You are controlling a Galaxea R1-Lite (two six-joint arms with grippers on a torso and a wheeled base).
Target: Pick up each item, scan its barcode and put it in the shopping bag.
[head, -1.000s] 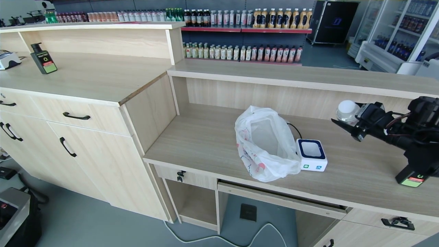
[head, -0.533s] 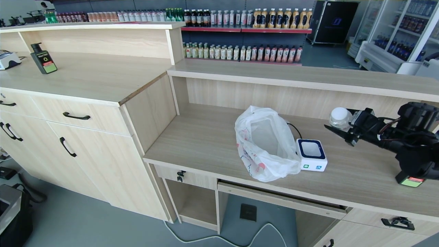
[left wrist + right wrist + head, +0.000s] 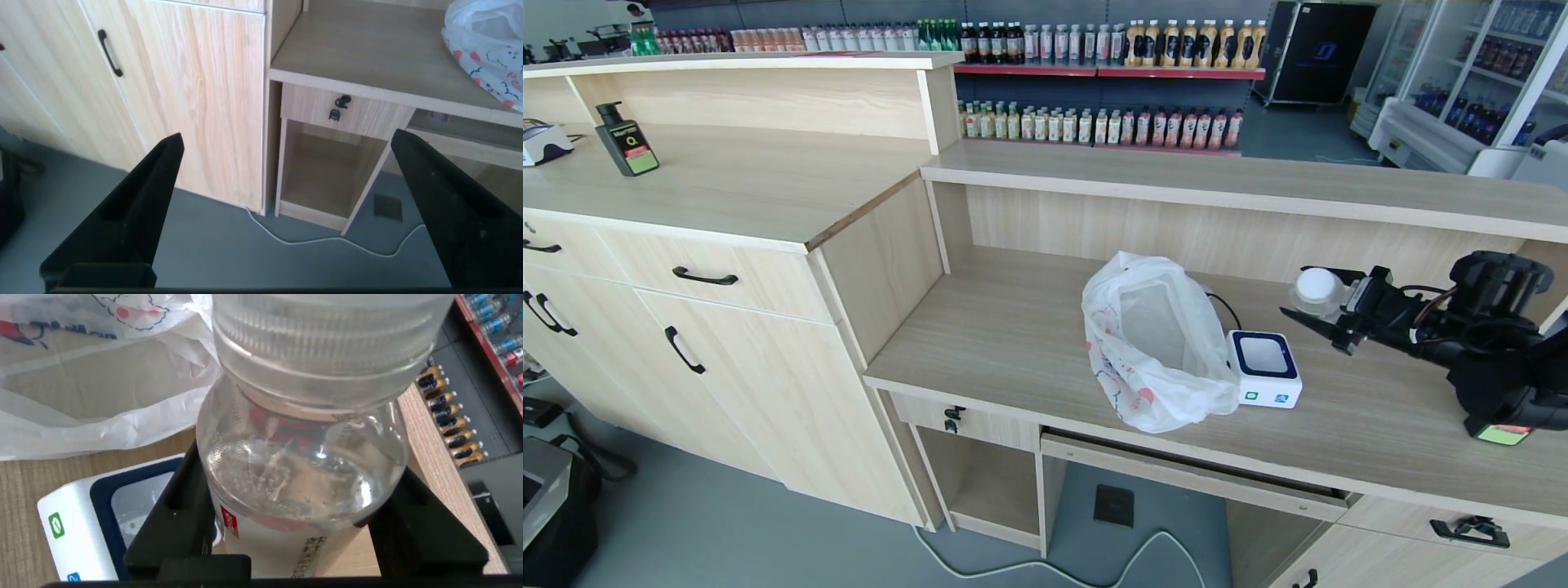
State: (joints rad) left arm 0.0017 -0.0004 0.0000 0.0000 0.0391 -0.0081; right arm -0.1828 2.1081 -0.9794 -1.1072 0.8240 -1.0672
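Head view: right gripper [image 3: 1294,291] pinches the bottle [image 3: 1318,287] above the bench [image 3: 1380,412] near its back edge, short of the scanner [image 3: 1264,369].
Left wrist view: left gripper [image 3: 288,139] spread, empty.
Right wrist view: bottle smooth, probably light and slippery; grip the body below the cap [image 3: 327,335].

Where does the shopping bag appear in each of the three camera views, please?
Head view: shopping bag on the desk, just left of the white scanner.
Left wrist view: shopping bag on the desk, beyond the open cubby.
Right wrist view: shopping bag behind the bottle, beside the scanner.
Shared landmark: the wooden desk.
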